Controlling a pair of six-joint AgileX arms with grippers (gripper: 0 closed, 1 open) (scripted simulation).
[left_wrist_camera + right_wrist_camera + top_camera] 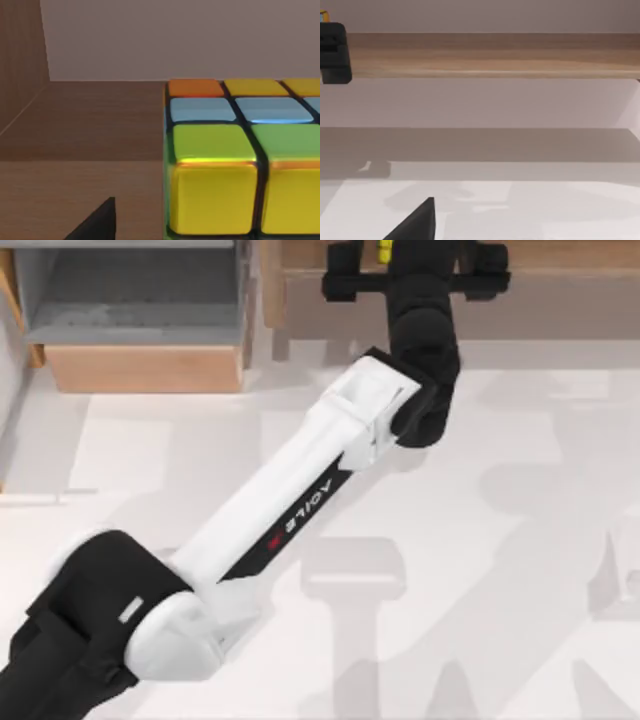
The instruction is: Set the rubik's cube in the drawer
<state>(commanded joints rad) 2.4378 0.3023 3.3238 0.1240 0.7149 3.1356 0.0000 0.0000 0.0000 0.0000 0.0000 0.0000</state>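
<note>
**Table stock: one shelf, one drawer, one cube, one arm at work**

1. Table (520, 540), one. Pale surface crossed by grey shadows.

2. Long brown wooden shelf (570, 285), one. It runs along the far edge on the right of the table. In the right wrist view the same shelf (490, 52) appears as a long wood band above a pale wall.

3. Drawer (145, 368), one. It sits at the far left of the table, pulled open, with a light tan wood front panel and grey inner walls and floor.

4. Left arm (290, 505), one. White link with black ends, reaching from the near left corner diagonally up to the shelf. Writing on the white link reads "AGILE", seen upside down, with a small red mark beside it.

5. Left gripper (385, 255), one. It is at the shelf, at the far edge of the top view. Whether its fingers are spread or closed cannot be told. From the right wrist view it is a black block (332, 52) against the shelf.

6. Rubik's cube (240, 165), one. It rests on the brown wood of the shelf, not in the drawer, close before the left wrist camera. Tiles counted there: yellow, green, light blue and orange, with dark grid lines. In the top view a sliver of yellow (383, 250) shows at the left gripper.
</note>
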